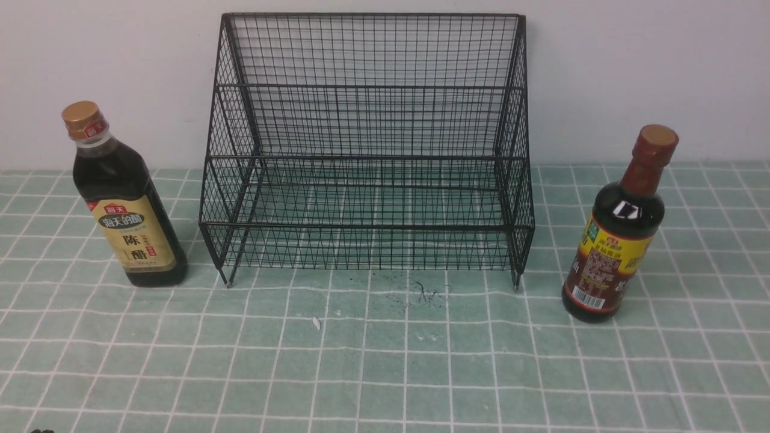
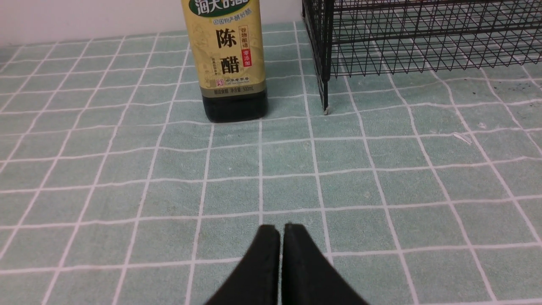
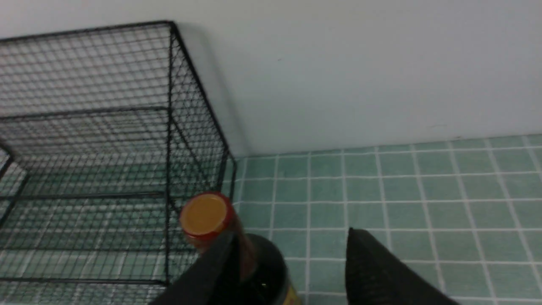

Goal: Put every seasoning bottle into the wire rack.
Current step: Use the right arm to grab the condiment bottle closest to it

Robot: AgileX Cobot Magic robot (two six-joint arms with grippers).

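**Black rack in the middle, one bottle at each side**

The black wire rack [image 1: 367, 120] stands on the green cloth [image 1: 385, 373] with white squares, and its tall back is against the pale wall [image 1: 631, 60]. The broader bottle [image 1: 129, 222], with gold cap and tan label, stands upright on the cloth to the left of the rack, near its front left leg but not touching it. The slimmer bottle [image 1: 613, 240], with reddish-brown cap and yellow label, stands upright to the right of the rack, a little apart from it.

The left gripper [image 2: 281, 231] is low over the cloth with its two jaws pressed together and nothing between them. The broader bottle is in front of it, well apart.

The right gripper [image 3: 292, 250] has its jaws apart. In the right wrist view the slimmer bottle's neck and shoulder are close to one jaw, which covers part of the bottle. I cannot tell if this jaw touches the glass. The other jaw is clear of the bottle.
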